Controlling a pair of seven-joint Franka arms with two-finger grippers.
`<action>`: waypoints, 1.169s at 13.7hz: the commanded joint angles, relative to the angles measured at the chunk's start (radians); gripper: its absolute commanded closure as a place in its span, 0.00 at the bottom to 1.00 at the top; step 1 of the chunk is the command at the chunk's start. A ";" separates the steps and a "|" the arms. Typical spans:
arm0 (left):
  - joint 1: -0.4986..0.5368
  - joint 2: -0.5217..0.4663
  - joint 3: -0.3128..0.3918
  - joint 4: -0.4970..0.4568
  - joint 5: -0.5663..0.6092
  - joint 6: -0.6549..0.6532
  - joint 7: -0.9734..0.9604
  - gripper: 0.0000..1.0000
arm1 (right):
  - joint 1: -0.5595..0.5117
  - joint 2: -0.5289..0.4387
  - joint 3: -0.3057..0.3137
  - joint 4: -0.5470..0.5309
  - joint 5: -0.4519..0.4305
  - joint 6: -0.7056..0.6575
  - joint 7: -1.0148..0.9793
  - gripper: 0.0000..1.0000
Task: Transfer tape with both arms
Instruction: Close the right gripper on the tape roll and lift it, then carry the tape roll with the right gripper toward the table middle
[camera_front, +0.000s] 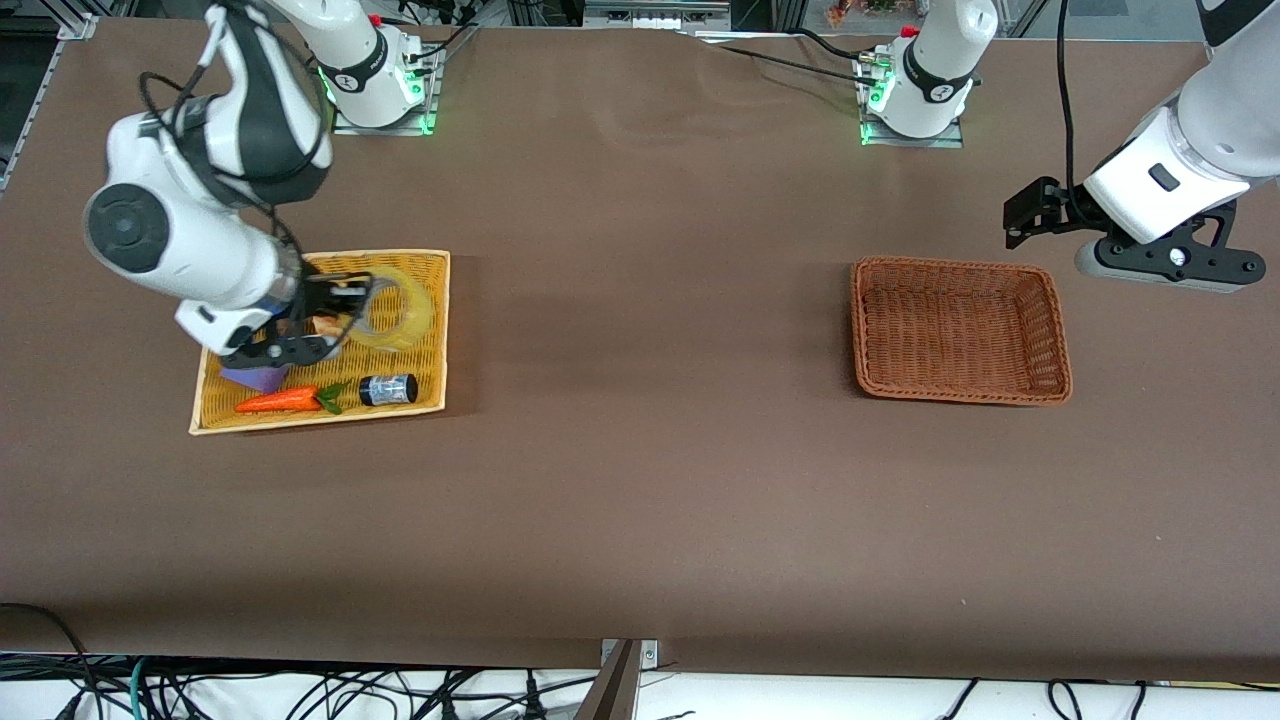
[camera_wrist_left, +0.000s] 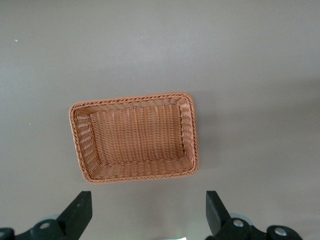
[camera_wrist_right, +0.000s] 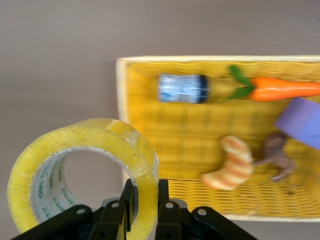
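Front view: right gripper (camera_front: 352, 305) over the yellow tray (camera_front: 425, 262) at the right arm's end of the tabletop (camera_front: 640, 480), clamped on the tape (camera_front: 400, 312), which looks lifted clear of the tray. Toy carrot (camera_front: 280, 400) and small dark jar (camera_front: 388, 389) lie in the tray's part nearest the camera. Left gripper (camera_front: 1030, 215) waits in the air just outside the brown basket (camera_front: 960, 385), toward the left arm's end.

Left wrist view: fingers (camera_wrist_left: 77, 212) spread wide, nothing between; basket empty below.

Right wrist view: fingers (camera_wrist_right: 165, 197) pinch one wall of the roll, ring roughly flat. Croissant toy (camera_wrist_right: 235, 165) and purple block (camera_wrist_right: 302, 122) in tray.

Judgement: carry level toward table centre, present the free rim so the left gripper can bite there.
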 joint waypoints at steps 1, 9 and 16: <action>0.005 -0.004 0.001 0.015 -0.024 -0.021 0.009 0.00 | 0.123 0.081 0.023 0.109 0.010 -0.024 0.224 1.00; 0.005 -0.002 -0.001 0.015 -0.028 -0.015 0.007 0.00 | 0.390 0.366 0.023 0.353 0.009 0.046 0.625 1.00; 0.004 0.015 0.004 0.015 -0.074 -0.012 0.021 0.00 | 0.484 0.523 0.023 0.361 0.001 0.272 0.754 1.00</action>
